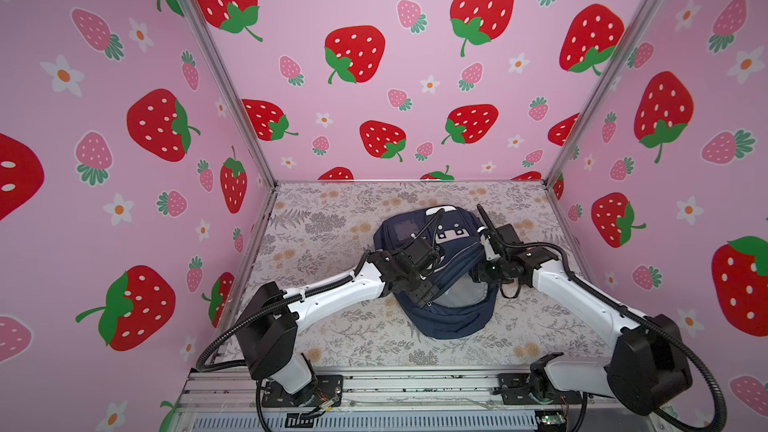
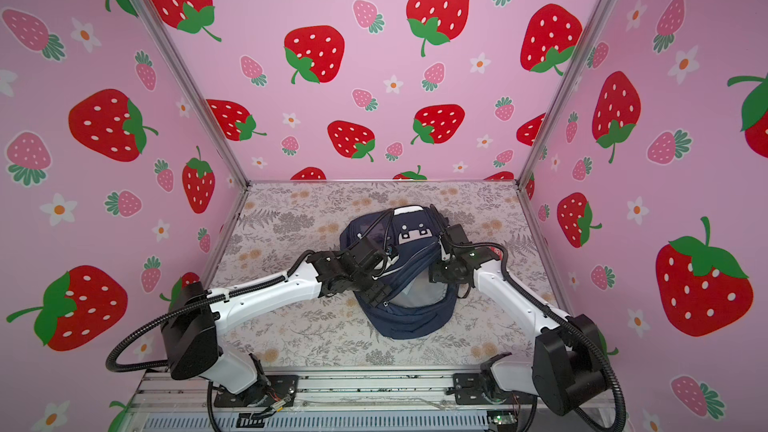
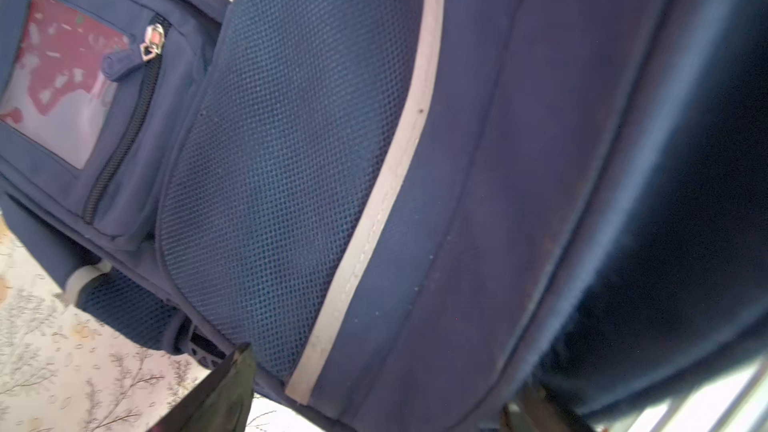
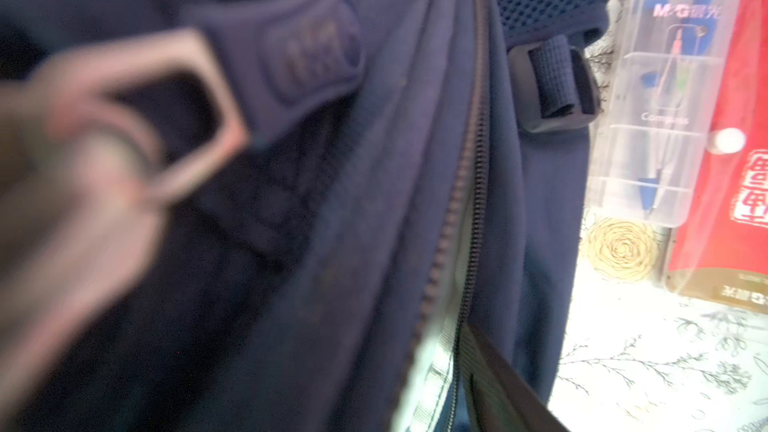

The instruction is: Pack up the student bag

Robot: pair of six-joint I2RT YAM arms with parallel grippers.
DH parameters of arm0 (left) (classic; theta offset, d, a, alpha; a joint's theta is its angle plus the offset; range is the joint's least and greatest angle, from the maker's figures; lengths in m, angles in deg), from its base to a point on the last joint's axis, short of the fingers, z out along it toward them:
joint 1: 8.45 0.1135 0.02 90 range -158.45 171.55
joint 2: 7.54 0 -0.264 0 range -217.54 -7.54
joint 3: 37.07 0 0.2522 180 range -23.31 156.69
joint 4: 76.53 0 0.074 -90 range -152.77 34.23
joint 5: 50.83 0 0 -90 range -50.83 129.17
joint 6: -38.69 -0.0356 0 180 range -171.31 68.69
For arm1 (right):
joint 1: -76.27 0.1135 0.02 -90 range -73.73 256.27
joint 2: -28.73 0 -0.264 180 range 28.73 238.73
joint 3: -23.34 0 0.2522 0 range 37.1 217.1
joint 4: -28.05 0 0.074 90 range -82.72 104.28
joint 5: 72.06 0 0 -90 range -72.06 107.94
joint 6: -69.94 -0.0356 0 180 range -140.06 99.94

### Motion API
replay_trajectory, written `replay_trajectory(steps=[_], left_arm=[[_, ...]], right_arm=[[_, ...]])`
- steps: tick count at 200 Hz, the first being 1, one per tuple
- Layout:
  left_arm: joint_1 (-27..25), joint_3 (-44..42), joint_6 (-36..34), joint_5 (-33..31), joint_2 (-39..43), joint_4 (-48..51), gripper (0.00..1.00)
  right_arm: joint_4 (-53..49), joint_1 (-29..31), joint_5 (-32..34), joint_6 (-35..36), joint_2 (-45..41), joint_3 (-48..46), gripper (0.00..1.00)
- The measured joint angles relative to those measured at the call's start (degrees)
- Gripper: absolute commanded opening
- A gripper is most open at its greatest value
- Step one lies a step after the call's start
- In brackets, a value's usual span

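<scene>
Navy backpack lies mid-table, mouth gaping toward the near edge. Left gripper, jaws wide, straddles its left rim. Right gripper sits at its right rim, grip unclear.

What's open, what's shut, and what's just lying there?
student bag: lying down, main zip open, grey lining showing
compass box: lying beside the bag, looks shut
red packet: lying flat beside the compass box
left gripper: at the bag's opening, grip unclear
right gripper: at the zip edge, grip unclear
</scene>
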Motion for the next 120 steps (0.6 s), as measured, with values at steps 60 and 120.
replay_trajectory(steps=[60,120], left_arm=[[-0.7,3.6,-5.2,1.0,-6.2,1.5,0.04],[7.4,4.5,3.0,14.1,-2.9,-0.4,0.00]], right_arm=[[1.2,-0.3,-0.3,-0.4,0.0,-0.8,0.66],[0.2,-0.4,1.0,-1.5,-8.2,-5.0,0.72]])
